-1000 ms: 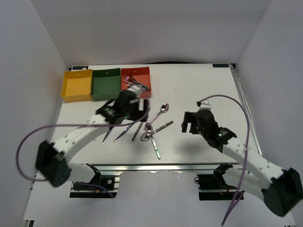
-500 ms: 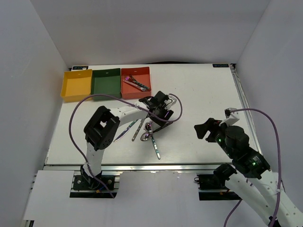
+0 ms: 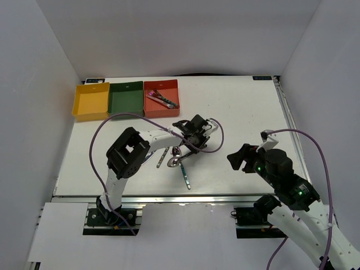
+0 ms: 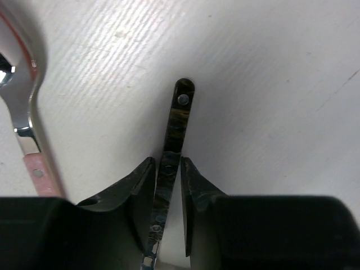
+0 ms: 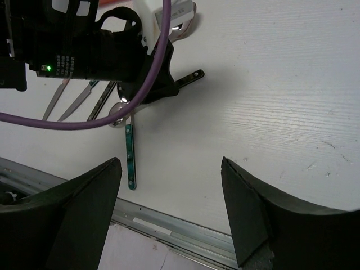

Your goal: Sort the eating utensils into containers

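Observation:
My left gripper (image 4: 167, 164) reaches over the cluster of eating utensils in the middle of the table, its jaws closed onto the dark patterned handle (image 4: 179, 115) of one utensil lying flat. That handle's end also shows in the right wrist view (image 5: 194, 75). A spoon (image 4: 21, 107) with a pinkish handle lies just left of it. More utensils (image 3: 173, 162) and a green-handled one (image 3: 185, 175) rest nearby. The containers stand at the back left: yellow (image 3: 91, 101), dark green (image 3: 126, 99), and red (image 3: 153, 106) with utensils (image 3: 163, 100) inside. My right gripper (image 5: 170, 162) hovers open and empty at the front right.
Two knives (image 3: 147, 158) and a slim utensil (image 3: 162, 157) lie left of the cluster, partly under the left arm. The left arm's purple cable (image 3: 211, 143) loops over the table beside the gripper. A metal rail (image 3: 185, 198) runs along the near edge.
My left arm swung from the red container to the utensil cluster and its jaws closed onto a handle. My right arm pulled back toward the near right.

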